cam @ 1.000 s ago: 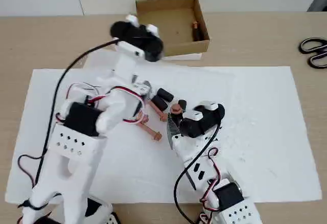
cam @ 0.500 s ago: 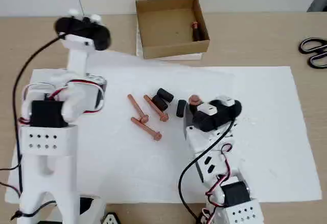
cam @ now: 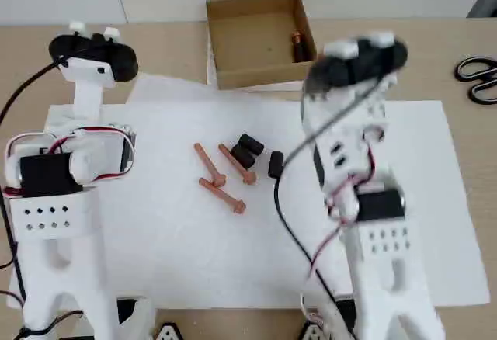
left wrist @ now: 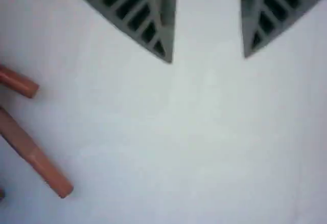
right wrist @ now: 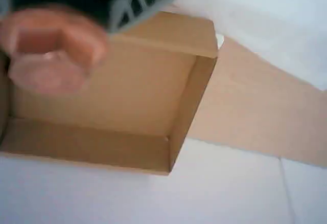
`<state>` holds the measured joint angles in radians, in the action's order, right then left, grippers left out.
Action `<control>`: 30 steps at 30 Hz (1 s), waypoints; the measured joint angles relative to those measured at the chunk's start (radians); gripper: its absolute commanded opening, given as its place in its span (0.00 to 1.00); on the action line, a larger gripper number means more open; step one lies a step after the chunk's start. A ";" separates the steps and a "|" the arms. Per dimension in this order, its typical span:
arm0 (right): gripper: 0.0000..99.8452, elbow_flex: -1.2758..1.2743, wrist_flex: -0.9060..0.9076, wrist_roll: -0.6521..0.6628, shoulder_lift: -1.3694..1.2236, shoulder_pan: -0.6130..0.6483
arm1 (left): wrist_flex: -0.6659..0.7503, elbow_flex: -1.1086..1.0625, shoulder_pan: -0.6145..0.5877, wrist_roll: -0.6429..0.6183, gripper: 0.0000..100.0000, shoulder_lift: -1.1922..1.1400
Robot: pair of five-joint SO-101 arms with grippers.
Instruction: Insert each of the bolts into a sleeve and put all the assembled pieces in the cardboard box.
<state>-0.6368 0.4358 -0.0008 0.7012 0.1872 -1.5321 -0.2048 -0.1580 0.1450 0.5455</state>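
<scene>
The right gripper (right wrist: 97, 14) is closed on a bolt (right wrist: 48, 50) at the cardboard box (cam: 268, 73), top centre. It should probably pass fully over the wall, go low, then release, away from the assembled piece (cam: 297, 45) inside. The left gripper (left wrist: 207, 50) hangs open over the white paper (cam: 388, 200). Three loose bolts (cam: 223, 196) and three black sleeves (cam: 250, 143) lie mid-frame, out of the path.

There were three loose bolts (cam: 235, 163), three black sleeves (cam: 250, 143) and one cardboard box (cam: 264, 74). One assembled piece (cam: 296, 45), one gripped bolt (right wrist: 48, 50) and one pair of scissors (cam: 477, 78) were also counted.
</scene>
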 measured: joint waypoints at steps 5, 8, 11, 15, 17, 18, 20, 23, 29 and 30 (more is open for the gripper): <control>0.00 0.394 0.000 0.000 -0.473 0.002 | -0.031 0.000 0.000 0.000 0.09 0.000; 0.00 0.638 0.000 0.000 -0.756 0.002 | -0.038 0.002 0.000 0.000 0.09 0.000; 0.00 0.885 0.000 0.000 -1.023 0.000 | -0.040 0.002 0.000 0.000 0.09 0.000; 0.00 1.201 0.000 0.000 -1.330 0.002 | -0.040 0.002 0.000 0.000 0.09 0.000; 0.00 1.346 0.000 0.000 -1.455 0.002 | -0.040 0.002 0.000 0.000 0.09 0.000; 0.00 1.413 0.000 0.000 -1.511 0.002 | -0.040 0.002 0.000 0.000 0.09 0.000; 0.00 1.531 0.000 0.000 -1.614 0.002 | -0.040 0.002 0.000 0.000 0.09 0.000; 0.00 1.680 0.000 0.000 -1.749 0.008 | -0.040 0.002 0.000 0.000 0.09 0.000; 0.02 1.841 0.000 0.002 -1.930 0.009 | -0.040 0.002 0.000 0.000 0.09 0.000; 0.03 1.855 0.000 0.011 -1.946 0.009 | -0.040 0.002 0.000 0.000 0.09 0.000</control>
<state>1.2183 0.4358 0.0100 -1.2444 0.1964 -1.5719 -0.2033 -0.1580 0.1450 0.5455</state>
